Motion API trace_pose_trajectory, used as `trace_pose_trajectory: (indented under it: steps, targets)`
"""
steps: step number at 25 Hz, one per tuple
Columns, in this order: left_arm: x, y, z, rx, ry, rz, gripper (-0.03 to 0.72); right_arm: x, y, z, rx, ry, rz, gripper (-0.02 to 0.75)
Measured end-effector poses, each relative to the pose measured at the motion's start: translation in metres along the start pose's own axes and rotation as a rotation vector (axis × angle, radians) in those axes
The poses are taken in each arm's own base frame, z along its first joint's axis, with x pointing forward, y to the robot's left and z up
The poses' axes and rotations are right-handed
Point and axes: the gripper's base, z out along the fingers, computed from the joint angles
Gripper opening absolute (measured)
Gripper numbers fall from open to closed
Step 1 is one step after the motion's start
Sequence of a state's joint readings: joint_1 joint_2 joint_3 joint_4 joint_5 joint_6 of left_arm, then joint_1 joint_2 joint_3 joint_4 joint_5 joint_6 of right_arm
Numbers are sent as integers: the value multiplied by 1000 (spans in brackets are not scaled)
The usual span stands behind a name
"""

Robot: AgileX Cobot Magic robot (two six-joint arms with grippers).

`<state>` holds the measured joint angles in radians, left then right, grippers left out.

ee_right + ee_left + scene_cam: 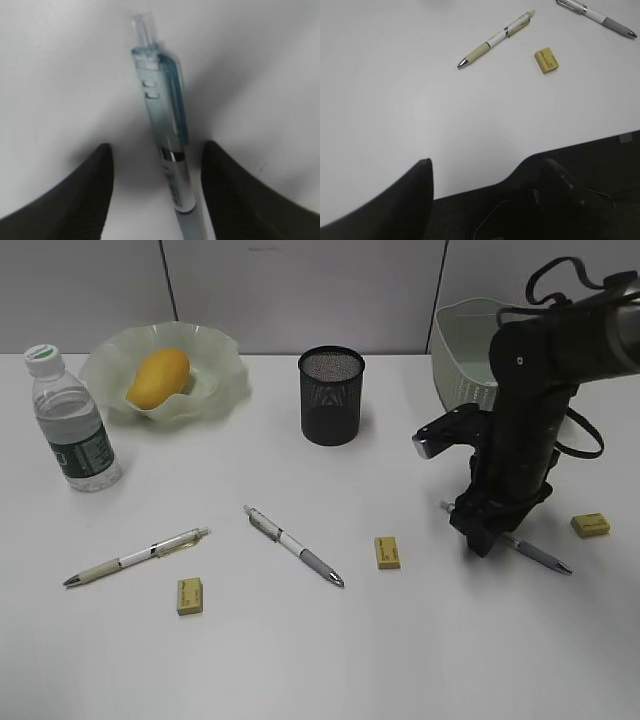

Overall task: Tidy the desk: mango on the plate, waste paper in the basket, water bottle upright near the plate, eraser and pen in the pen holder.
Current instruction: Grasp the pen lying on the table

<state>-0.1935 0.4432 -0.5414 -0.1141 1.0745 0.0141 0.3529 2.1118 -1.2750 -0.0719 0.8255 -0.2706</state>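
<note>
Black-fingered and reaching down at the front right of the pen holder point(331, 395): straddling the blue pen point(162, 115) with the right end effector point(482, 532). Spreading the fingers point(90, 195) wide, one on each side of that pen, not touching it. Gripping nothing. Seeing the blue pen lying flat on the white counter point(420, 640), with its grey end poking out past the arm on the side away from the pen holder.

Hanging the left end effector point(487, 162) over the near edge of the counter, front left of the pen holder. Spreading those fingers too, with only bare counter and a dark space between them.

Seeing the mango point(158, 377) resting in the plate point(225, 380), left of the pen holder and a little further back. Seeing the water bottle point(75, 420) standing upright, further left of the pen holder than the plate, and just beside the plate. Seeing the basket point(460, 325) right of the pen holder, at the back, partly hidden by the right arm.

Finding two more pens lying flat: the grey pen point(295, 545) in front of the pen holder, the cream pen point(138, 557) front left of it. Counting three yellow erasers: the left eraser point(190, 595) front left of the pen holder near the cream pen, the middle eraser point(387, 552) front right, the right eraser point(590, 525) far right.
</note>
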Motion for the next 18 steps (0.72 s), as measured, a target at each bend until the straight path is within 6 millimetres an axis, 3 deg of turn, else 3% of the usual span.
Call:
trace_pose_trajectory:
  steps: [5,11,18]
  targets:
    - [0,0,0,0,0,0,499,-2,0,0,-1,0,30,391]
    - [0,0,0,0,0,0,499,-2,-2,0,11,-1,33,130]
    - [0,0,0,0,0,0,499,-6,-2,-2,4,-6,49,132]
